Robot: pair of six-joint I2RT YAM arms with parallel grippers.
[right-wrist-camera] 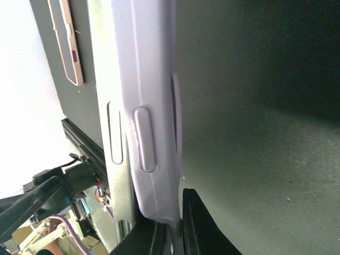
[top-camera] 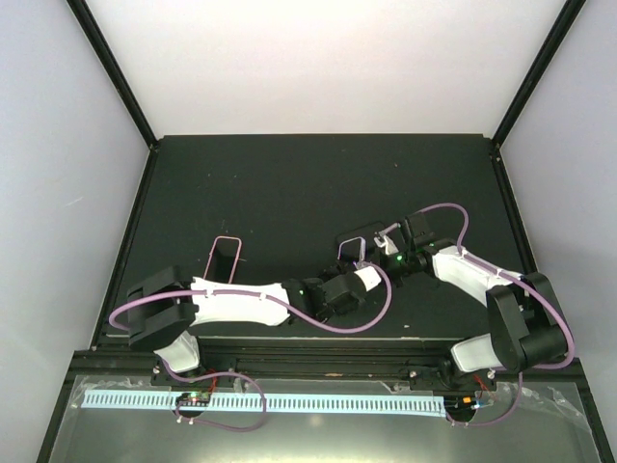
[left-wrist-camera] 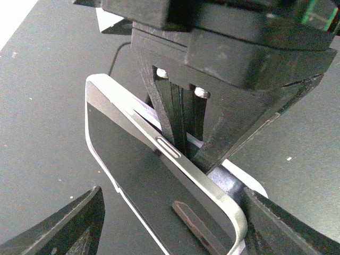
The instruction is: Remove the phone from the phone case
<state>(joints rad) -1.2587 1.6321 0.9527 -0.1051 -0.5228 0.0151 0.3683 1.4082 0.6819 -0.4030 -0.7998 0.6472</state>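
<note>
A phone point(left-wrist-camera: 143, 175) with a dark screen and a silver frame stands on edge above the black table, partly lifted out of its lavender phone case point(right-wrist-camera: 151, 106). My right gripper point(right-wrist-camera: 178, 226) is shut on the case's edge; its black fingers point(left-wrist-camera: 175, 117) pinch the case just behind the phone. My left gripper point(left-wrist-camera: 172, 226) is open around the phone's near end. Its right finger point(left-wrist-camera: 287, 228) is at the phone's corner, and its left finger point(left-wrist-camera: 74, 226) stands apart from the screen side. From above, both grippers meet at the phone point(top-camera: 349, 248) mid-table.
A pink-rimmed phone lies flat on the table left of the grippers, also visible at the top left of the right wrist view as the pink phone point(right-wrist-camera: 66, 37). White walls enclose the black table point(top-camera: 289, 183).
</note>
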